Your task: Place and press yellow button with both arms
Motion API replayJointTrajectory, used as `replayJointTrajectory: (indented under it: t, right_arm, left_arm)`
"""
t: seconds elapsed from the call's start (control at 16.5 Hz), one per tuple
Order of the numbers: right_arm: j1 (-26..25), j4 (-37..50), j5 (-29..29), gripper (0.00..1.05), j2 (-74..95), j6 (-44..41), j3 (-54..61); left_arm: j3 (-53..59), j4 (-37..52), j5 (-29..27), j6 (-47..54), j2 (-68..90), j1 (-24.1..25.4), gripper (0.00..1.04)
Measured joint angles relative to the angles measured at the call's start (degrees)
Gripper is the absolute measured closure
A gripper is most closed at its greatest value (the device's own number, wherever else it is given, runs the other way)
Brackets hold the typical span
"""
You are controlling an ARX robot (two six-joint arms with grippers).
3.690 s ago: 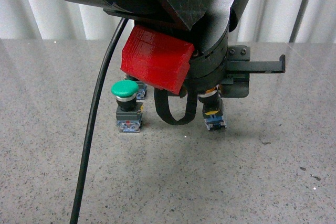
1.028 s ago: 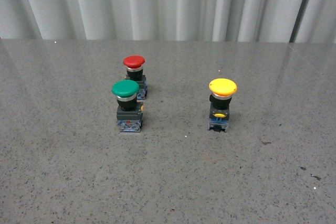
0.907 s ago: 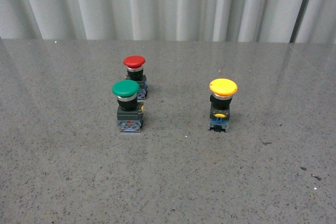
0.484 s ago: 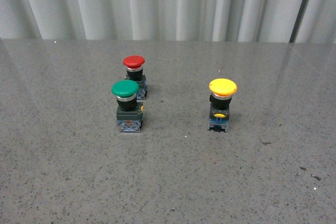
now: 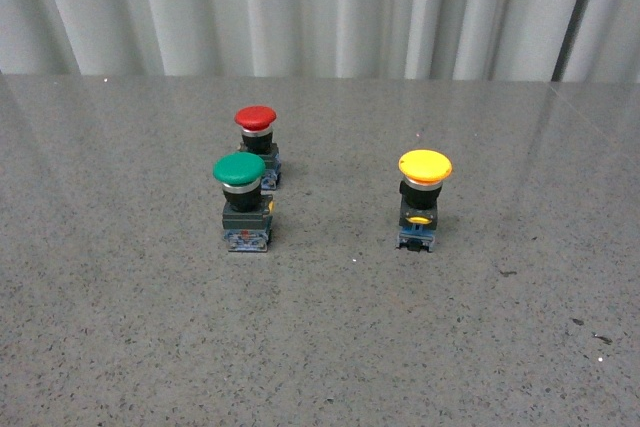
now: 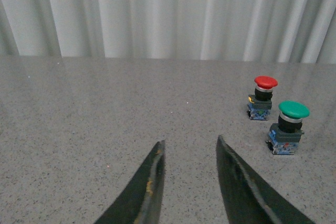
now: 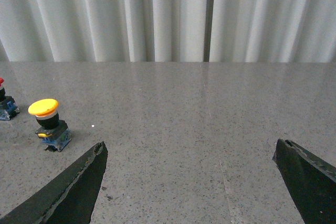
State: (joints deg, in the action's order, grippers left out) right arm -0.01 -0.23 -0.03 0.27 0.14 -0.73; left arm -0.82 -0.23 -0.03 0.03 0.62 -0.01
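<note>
The yellow button [image 5: 424, 197] stands upright on the grey table, right of centre in the front view, with its yellow tab facing the camera. It also shows in the right wrist view [image 7: 48, 124], well to one side of my right gripper [image 7: 190, 148], which is open wide and empty. My left gripper [image 6: 190, 141] is open and empty over bare table; the yellow button is out of its view. Neither arm shows in the front view.
A green button [image 5: 242, 203] and a red button [image 5: 257, 144] stand upright close together left of the yellow one; both show in the left wrist view [image 6: 287, 134] [image 6: 262, 97]. The grey speckled table [image 5: 320, 347] ends at a white curtain [image 5: 300, 7].
The arm with the red block that covered the upper front view 3.7 s ago has left it. The yellow button now stands free. Nothing on the table moved in the last second.
</note>
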Motion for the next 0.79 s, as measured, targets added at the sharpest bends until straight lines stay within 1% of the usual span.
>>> replayJointTrajectory:
  t: [0.06, 0.18, 0.3, 0.36, 0.42, 0.48, 0.54, 0.6, 0.73, 0.79]
  right_arm:
    - [0.0, 0.0, 0.0, 0.07, 0.0, 0.0, 0.0]
    - [0.0, 0.0, 0.0, 0.07, 0.0, 0.0, 0.0]
    - [0.0, 0.0, 0.0, 0.07, 0.0, 0.0, 0.0]
    - [0.0, 0.0, 0.0, 0.07, 0.0, 0.0, 0.0]
    - [-1.31, -3.15, -4.31, 0.07, 2.32, 3.82, -1.18]
    - [-1.33, -0.79, -6.27, 0.07, 7.32, 7.48, -2.47]
    - [0.22, 3.82, -5.99, 0.07, 13.81, 11.52, -5.4]
    - [2.47, 9.57, -6.08, 0.07, 19.5, 13.86, -8.98]
    - [7.87, 22.34, -3.96, 0.07, 33.79, 15.06, -18.05]
    - [11.15, 26.95, -2.36, 0.07, 41.38, 14.62, -21.42]
  left_arm:
    - [0.0, 0.0, 0.0, 0.0, 0.0, 0.0, 0.6]
    - [0.0, 0.0, 0.0, 0.0, 0.0, 0.0, 0.4]
    - [0.0, 0.0, 0.0, 0.0, 0.0, 0.0, 0.24]
    - [0.0, 0.0, 0.0, 0.0, 0.0, 0.0, 0.13]
    - [0.0, 0.0, -0.02, 0.02, 0.0, 0.0, 0.05]
    - [0.0, 0.0, 0.04, 0.02, 0.0, 0.0, 0.07]
    - [0.0, 0.02, -0.02, 0.0, 0.0, 0.0, 0.07]
    - [0.0, 0.0, 0.04, 0.0, 0.0, 0.0, 0.07]
    - [0.0, 0.0, 0.02, 0.0, 0.0, 0.0, 0.07]
    - [0.0, 0.0, 0.02, 0.0, 0.0, 0.0, 0.07]
